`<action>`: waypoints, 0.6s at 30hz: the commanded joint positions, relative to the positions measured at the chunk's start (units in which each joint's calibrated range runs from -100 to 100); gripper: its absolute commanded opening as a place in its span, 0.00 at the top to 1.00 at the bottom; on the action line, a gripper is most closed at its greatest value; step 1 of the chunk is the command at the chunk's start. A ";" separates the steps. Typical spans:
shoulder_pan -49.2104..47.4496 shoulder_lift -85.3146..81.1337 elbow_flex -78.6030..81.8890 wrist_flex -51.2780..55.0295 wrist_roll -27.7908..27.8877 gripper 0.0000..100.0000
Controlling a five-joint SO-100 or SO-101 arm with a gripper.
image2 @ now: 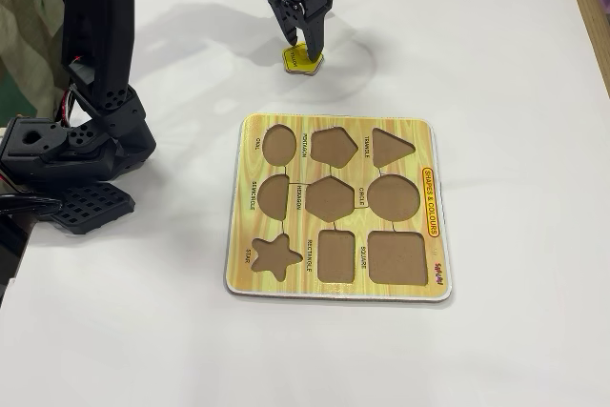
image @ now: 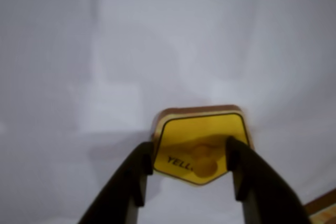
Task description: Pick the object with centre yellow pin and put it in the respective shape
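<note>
Two tool fingers straddling yellow pentagon piece, shape board near

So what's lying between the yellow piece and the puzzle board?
Nothing: in the fixed view only bare white table separates the yellow piece from the puzzle board.

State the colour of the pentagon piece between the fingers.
Yellow, with a thin dark outline; the pentagon piece shows best in the wrist view.

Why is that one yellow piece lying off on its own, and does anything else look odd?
Nothing looks damaged. The yellow pentagon piece lies on the white table, away from the shape board, whose cutouts are all empty. The hand sits over it, its open fingers on either side of the knob.
</note>
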State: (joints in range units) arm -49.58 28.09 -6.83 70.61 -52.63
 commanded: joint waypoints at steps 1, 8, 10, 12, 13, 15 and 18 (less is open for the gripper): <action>1.24 -3.32 -0.09 0.35 0.17 0.84; 1.24 -3.32 -0.09 0.35 -0.25 0.88; 1.24 -3.32 -0.18 0.35 -0.09 0.88; 1.24 -3.32 -0.09 0.44 -0.30 0.88; 1.24 -3.32 -0.09 0.44 -0.30 0.89; 1.34 -3.32 -0.09 0.44 -0.30 0.89; 1.34 -3.32 -0.09 0.44 -0.36 0.89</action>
State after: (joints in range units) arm -48.83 28.09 -6.83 70.61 -52.73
